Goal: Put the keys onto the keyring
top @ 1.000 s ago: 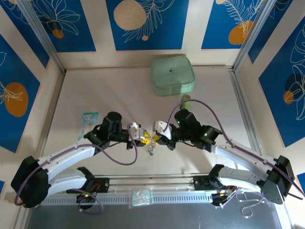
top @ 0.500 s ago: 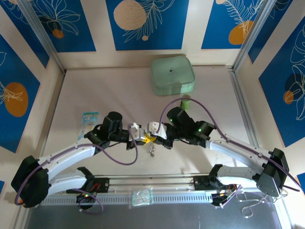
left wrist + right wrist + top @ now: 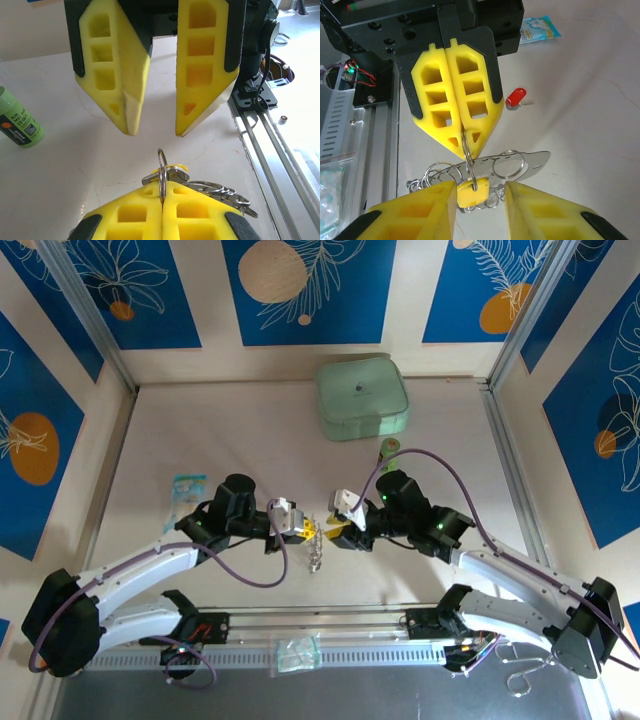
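Right wrist view: my left gripper (image 3: 461,147) pinches the thin silvery linked keyring (image 3: 537,160) carrying the yellow-headed metal key (image 3: 470,194) (apparently threaded), my right gripper (image 3: 480,189) parted, the red-headed key (image 3: 516,96) lying loose on the table (image 3: 595,100).

Left claw (image 3: 465,145) and right claw (image 3: 155,131): I see yellow foam, black backing on both. Yellow key (image 3: 471,194), red key (image 3: 515,96), keyring (image 3: 220,190) silvery. Case (image 3: 362,398) pale green. Cylinder (image 3: 17,122) green, dark label with light print and an orange spot. Surface (image 3: 250,440) off-white, faint veins. Walls (image 3: 305,290) blue panels, white leaf outlines, orange and cream discs, cream borders. Cables (image 3: 428,453) purple. Arms (image 3: 140,570) white and black.
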Robot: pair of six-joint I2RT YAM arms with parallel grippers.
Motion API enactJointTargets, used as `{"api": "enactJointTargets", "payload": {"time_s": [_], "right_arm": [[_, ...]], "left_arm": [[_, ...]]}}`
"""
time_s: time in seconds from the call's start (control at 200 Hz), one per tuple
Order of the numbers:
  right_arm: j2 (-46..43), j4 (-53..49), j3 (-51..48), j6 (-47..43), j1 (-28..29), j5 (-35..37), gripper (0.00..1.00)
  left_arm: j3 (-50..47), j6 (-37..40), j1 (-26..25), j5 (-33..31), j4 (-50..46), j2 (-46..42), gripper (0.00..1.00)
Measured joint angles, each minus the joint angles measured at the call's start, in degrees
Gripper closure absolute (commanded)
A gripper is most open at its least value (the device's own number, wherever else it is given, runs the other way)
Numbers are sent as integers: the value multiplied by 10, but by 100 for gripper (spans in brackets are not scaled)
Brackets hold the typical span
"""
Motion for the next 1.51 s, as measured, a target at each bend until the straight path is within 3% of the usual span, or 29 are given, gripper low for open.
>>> {"api": "enactJointTargets", "payload": {"time_s": [0.22,0.475,1.125,1.2,1.25,1.505], "right_arm": [[21,19,0,6,3,-9,76],[23,18,0,9,3,-14,100],[19,40,-28,13,3,-22,100],[13,38,-28,14,3,-22,82],[10,39,-28,14,3,-23,75],[12,71,-28,19,9,-35,73]], "left_arm": [[0,0,0,0,1,0,100],[-1,0,0,0,2,-1,100],[-12,-1,-1,1,13,-9,100],[-12,-1,-1,1,16,-10,100],[-12,-1,-1,1,20,-11,100],[-12,-7,-1,2,33,-11,100]]}}
